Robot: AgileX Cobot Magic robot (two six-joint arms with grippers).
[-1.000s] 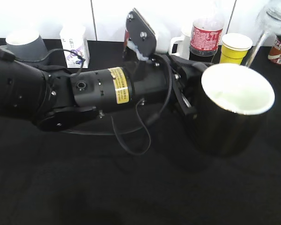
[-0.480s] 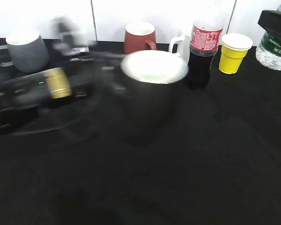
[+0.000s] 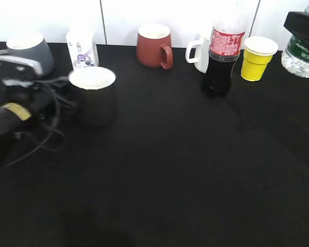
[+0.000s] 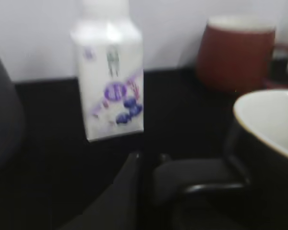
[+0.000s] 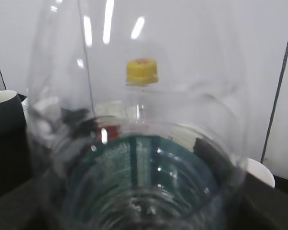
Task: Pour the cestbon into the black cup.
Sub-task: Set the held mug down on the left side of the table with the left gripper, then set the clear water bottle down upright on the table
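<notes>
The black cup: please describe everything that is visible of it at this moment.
The black cup is a rounded mug, matte black outside and white inside, and nothing shows inside it. It is held upright just above the black table, at the left, in front of a small white carton with purple print. The left gripper is at its side; the blurred left wrist view shows dark fingers at what looks like the handle.

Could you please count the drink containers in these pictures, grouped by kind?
Mugs: 4, namely grey mug, black cup, red-brown mug, white mug.
Bottles: 2, namely cola bottle, cestbon.
Paper cups: 1, the yellow cup.
Cartons: 1, the white carton.
Total: 8.
</notes>
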